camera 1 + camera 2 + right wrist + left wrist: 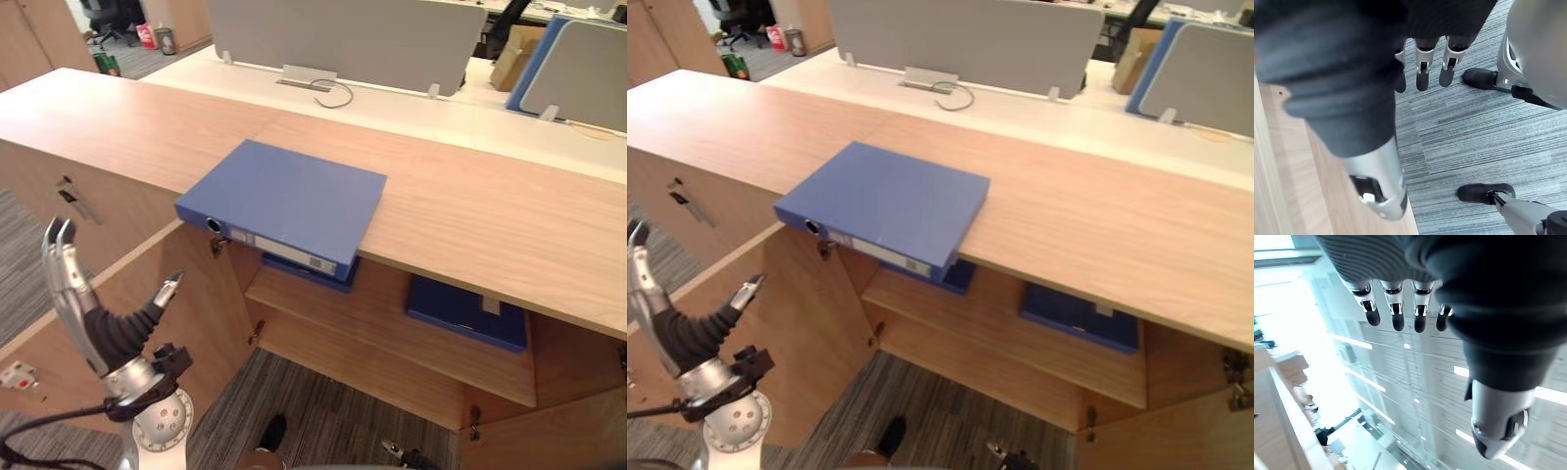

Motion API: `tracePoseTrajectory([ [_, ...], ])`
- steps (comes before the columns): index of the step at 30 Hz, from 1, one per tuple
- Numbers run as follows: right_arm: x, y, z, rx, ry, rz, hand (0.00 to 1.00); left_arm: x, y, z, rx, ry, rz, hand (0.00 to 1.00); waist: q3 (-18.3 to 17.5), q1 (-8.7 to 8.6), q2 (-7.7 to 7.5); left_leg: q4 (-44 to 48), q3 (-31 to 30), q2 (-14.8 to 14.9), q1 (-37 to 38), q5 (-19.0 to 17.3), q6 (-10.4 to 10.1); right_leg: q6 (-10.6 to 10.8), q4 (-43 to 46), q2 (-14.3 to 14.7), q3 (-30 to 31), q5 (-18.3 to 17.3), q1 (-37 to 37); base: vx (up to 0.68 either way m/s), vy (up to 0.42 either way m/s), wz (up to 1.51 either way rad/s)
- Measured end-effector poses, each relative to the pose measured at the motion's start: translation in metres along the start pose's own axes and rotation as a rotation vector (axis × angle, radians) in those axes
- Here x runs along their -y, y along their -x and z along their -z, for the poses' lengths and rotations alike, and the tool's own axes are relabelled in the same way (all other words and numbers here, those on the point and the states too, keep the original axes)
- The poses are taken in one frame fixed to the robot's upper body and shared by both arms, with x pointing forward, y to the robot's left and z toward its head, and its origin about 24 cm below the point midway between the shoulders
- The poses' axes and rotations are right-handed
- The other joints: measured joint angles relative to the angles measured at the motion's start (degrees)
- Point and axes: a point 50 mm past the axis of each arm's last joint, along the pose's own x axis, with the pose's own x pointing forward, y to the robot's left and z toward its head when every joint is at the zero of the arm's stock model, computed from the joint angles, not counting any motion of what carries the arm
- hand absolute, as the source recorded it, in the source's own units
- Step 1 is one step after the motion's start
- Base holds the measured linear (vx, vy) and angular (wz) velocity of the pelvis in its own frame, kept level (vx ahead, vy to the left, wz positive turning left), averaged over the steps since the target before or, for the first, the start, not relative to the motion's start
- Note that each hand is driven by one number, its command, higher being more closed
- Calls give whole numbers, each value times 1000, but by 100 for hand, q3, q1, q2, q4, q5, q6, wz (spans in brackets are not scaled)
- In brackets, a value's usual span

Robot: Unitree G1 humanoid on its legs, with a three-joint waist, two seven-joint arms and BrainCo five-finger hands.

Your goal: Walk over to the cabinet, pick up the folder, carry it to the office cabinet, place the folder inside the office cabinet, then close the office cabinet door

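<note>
The blue folder (pixel 284 204) lies flat on the wooden cabinet top (pixel 470 215), its near corner overhanging the front edge. The left hand (pixel 98 323) stands upright before the cabinet, fingers straight, thumb apart, holding nothing. The right hand (pixel 1422 73) hangs over the carpet (pixel 1474 142), fingers relaxed, empty.

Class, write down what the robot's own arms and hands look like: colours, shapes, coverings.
The left robot hand and right robot hand look alike: slim silver fingers with dark tips, a thicker dark thumb with a silver tip, and a dark ribbed cover over the back and wrist. Below the left wrist sits a rounded silver-grey joint.
</note>
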Motion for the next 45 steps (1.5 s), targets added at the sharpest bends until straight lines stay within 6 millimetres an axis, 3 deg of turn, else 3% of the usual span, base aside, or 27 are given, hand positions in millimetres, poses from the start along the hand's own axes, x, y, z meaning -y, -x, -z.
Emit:
tracePoseTrajectory([
  [7,9,-1,2,-12,-12,21,0,8,-19,5,267,-228,78,0,-123,-54,17,4,251,106,60,-73,-12,6,-16,44,254,22,-78,26,-14,-18],
  [16,21,-1,2,-11,-51,47,0,17,-23,17,381,-367,226,0,-170,-132,16,1,354,127,133,-107,-10,-3,36,16,367,13,-90,0,10,-6],
  [28,29,-1,4,-16,-117,66,0,42,-10,28,501,-366,523,0,-283,-197,19,1,466,129,157,-118,0,-6,107,-38,483,6,-161,1,10,-4],
  [45,33,-1,4,-22,-120,79,0,71,-8,47,491,-402,678,0,-289,-319,15,1,486,110,205,-123,16,1,369,-145,527,-125,-226,0,0,0],
])
